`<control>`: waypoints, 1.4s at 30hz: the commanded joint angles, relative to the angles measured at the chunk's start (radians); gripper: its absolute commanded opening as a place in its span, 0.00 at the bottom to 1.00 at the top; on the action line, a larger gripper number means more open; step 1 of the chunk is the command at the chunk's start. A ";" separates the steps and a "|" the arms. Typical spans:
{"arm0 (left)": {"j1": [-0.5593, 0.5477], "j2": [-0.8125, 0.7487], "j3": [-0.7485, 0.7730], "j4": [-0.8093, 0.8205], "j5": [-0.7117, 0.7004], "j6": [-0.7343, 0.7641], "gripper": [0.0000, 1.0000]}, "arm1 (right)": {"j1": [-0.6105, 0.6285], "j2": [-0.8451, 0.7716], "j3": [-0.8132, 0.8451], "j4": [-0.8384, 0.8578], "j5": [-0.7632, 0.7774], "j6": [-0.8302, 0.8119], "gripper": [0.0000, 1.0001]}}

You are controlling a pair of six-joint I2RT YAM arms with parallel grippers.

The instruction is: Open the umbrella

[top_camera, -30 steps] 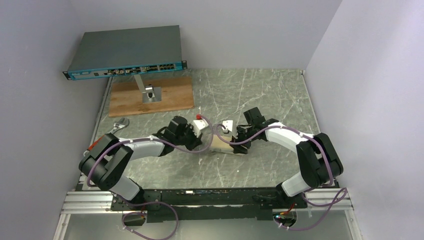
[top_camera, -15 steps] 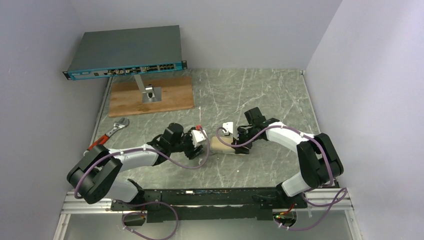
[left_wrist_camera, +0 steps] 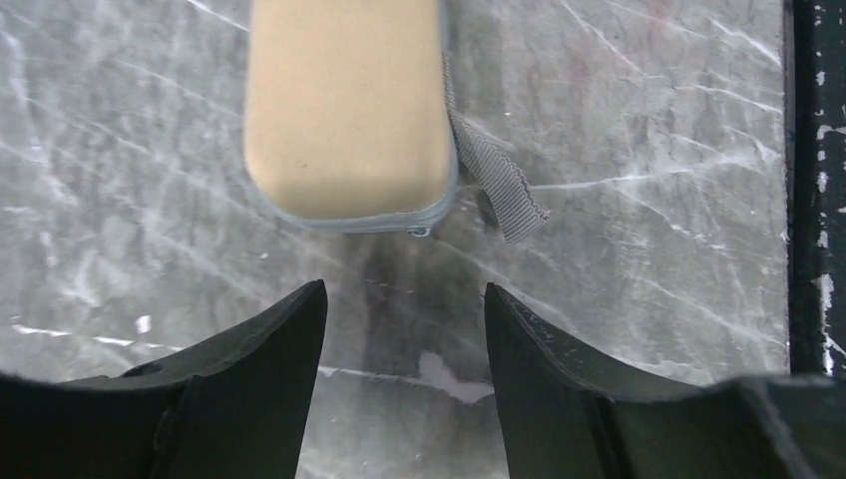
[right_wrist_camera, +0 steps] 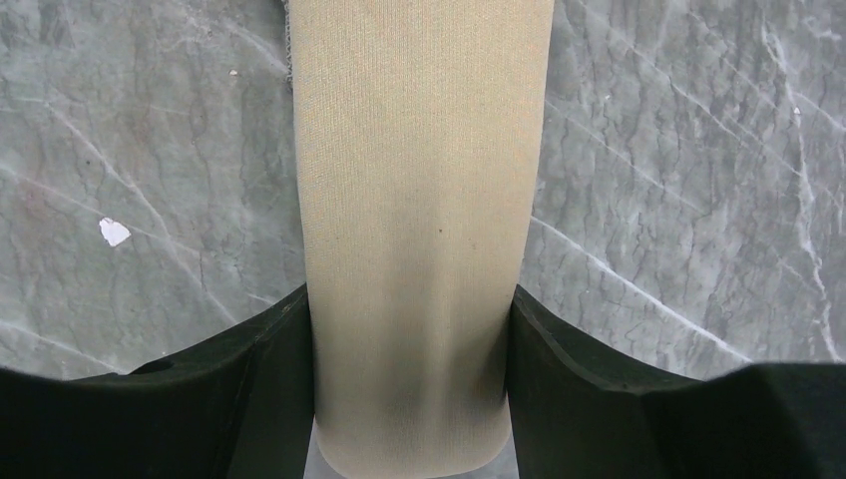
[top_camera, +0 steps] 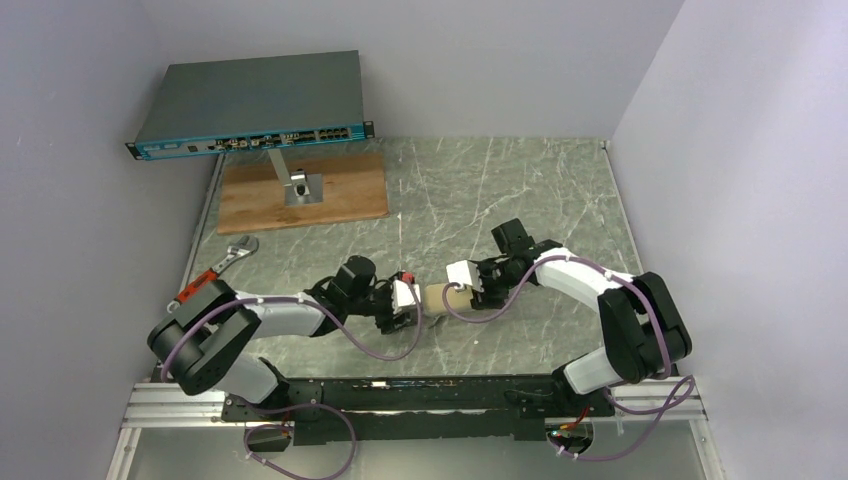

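Snugly, umbrella (right_wrist_camera: 424,180) sits inside right claw (right_wrist_camera: 409,304).

One bundled umbrella (top_camera: 437,295), two claws, left claw (left_wrist_camera: 404,291) and right claw (right_wrist_camera: 409,294), one rack switch (top_camera: 255,100), one wooden board (top_camera: 345,190), one wrench (top_camera: 225,260)

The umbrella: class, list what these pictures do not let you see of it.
Right wrist view: the umbrella runs off the top edge.
Left wrist view: the top edge cuts all but one end and the grey strap.
Top view: right hand covers one end of it; handle and shaft unseen.
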State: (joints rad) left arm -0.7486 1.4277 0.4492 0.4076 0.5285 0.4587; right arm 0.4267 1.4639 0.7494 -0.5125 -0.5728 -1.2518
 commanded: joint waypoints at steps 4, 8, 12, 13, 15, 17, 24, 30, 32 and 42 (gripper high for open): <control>-0.025 0.069 0.045 0.073 0.021 -0.075 0.62 | -0.005 0.068 -0.014 -0.138 0.055 -0.103 0.00; -0.029 0.106 0.049 0.088 0.044 -0.094 0.60 | -0.005 0.074 -0.016 -0.140 0.053 -0.105 0.00; -0.045 0.145 0.054 0.144 0.038 -0.168 0.60 | -0.008 0.079 -0.013 -0.140 0.052 -0.091 0.00; -0.053 0.154 0.057 0.156 0.034 -0.184 0.60 | -0.009 0.081 -0.011 -0.140 0.049 -0.087 0.00; -0.069 0.169 0.063 0.168 0.028 -0.205 0.58 | -0.013 0.086 -0.005 -0.141 0.045 -0.077 0.00; -0.078 0.184 0.069 0.183 0.016 -0.230 0.55 | -0.015 0.092 -0.001 -0.142 0.043 -0.069 0.00; -0.081 0.200 0.081 0.202 -0.048 -0.393 0.25 | -0.030 0.112 0.007 -0.140 0.047 -0.038 0.00; -0.078 0.136 0.057 0.136 -0.122 -0.416 0.00 | -0.043 0.116 0.016 -0.153 0.048 -0.074 0.00; -0.060 0.117 0.059 0.099 -0.176 -0.429 0.00 | -0.043 0.112 0.011 -0.148 0.056 -0.095 0.00; 0.054 0.117 0.126 0.023 -0.164 -0.312 0.00 | -0.040 0.090 -0.003 -0.186 0.090 -0.313 0.00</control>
State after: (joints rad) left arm -0.7471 1.5620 0.5213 0.4423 0.4175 0.0837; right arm 0.3935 1.5284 0.8066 -0.5869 -0.6235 -1.3766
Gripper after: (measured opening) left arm 0.012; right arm 0.602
